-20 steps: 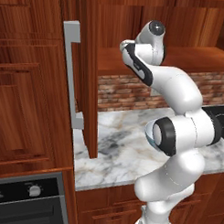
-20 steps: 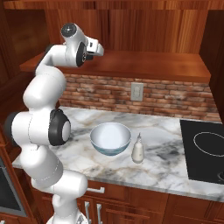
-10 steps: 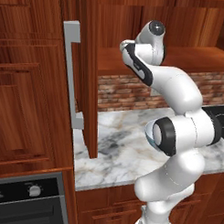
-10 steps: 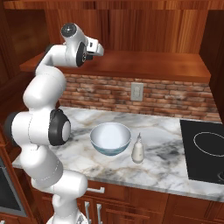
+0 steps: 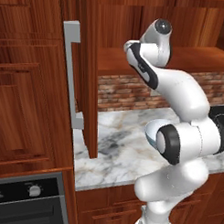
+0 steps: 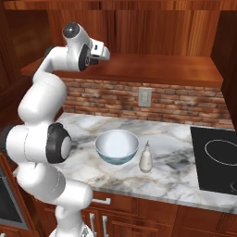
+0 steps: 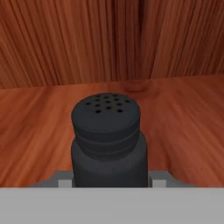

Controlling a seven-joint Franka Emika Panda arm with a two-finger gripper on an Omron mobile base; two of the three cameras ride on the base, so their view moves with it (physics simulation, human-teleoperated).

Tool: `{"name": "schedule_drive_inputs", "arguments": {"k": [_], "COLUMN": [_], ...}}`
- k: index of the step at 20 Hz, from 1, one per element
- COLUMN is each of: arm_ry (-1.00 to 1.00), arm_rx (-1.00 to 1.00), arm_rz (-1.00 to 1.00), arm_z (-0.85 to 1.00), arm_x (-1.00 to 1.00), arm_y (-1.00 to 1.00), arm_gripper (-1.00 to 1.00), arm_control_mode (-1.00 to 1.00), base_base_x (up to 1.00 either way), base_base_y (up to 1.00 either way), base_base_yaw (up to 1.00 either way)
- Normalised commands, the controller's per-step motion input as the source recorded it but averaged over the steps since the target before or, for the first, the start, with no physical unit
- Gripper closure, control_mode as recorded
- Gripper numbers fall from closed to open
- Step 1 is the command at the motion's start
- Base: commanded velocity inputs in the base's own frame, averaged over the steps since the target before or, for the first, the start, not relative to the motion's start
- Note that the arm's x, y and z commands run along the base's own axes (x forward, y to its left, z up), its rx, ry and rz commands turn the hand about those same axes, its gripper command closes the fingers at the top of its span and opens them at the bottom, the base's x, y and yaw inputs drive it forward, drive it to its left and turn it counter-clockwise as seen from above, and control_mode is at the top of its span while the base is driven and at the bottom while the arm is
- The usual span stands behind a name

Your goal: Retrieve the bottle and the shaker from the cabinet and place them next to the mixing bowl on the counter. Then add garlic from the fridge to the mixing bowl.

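The shaker point(image 7: 107, 140), a dark grey cylinder with a holed rounded top, stands upright on the shelf point(image 7: 183, 127) of the cabinet, close in the hand view. My gripper point(image 7: 109, 181) is shut on its lower body, one pad at each side. In the right base view my hand point(image 6: 101, 50) reaches into the open cabinet point(image 6: 162, 69) above the counter point(image 6: 176, 173). Below, the mixing bowl point(image 6: 116, 146) sits on the marble with the cream-white bottle point(image 6: 146, 157) upright just to its right. The bowl's rim point(image 5: 151, 131) peeks out behind my arm.
The open cabinet door point(image 5: 90, 76) with its grey bar handle point(image 5: 71, 76) hangs out over the counter's left end. A black cooktop point(image 6: 217, 159) lies at the right. An oven point(image 5: 28, 202) sits low at the left. A brick backsplash point(image 6: 185, 99) closes the back.
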Motion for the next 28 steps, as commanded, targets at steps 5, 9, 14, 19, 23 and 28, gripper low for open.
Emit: {"name": "schedule_drive_inputs", "arguments": {"k": [5,9,14,19,23,28], "arm_ry": [-0.04,-0.07,-0.09,-0.07,-0.01,0.00], "arm_rx": [0.00,0.02,0.02,0.01,0.00,0.00], "arm_rz": [0.00,0.00,0.00,0.00,0.00,0.00], "arm_z": [0.00,0.00,0.00,0.00,-0.03,-0.03], "arm_x": [-0.99,-1.00,-1.00,-1.00,-1.00,-0.94], "arm_y": [-0.37,-0.33,-0.20,-0.04,0.03,0.19], "arm_gripper": [1.00,1.00,1.00,1.00,1.00,1.00], "arm_control_mode": [-1.00,-1.00,-1.00,-1.00,-1.00,-1.00], "base_base_x": [0.00,0.00,0.00,0.00,0.00,0.00], "base_base_y": [0.00,0.00,0.00,0.00,0.00,0.00], "base_base_yaw": [0.00,0.00,0.00,0.00,0.00,0.00]}}
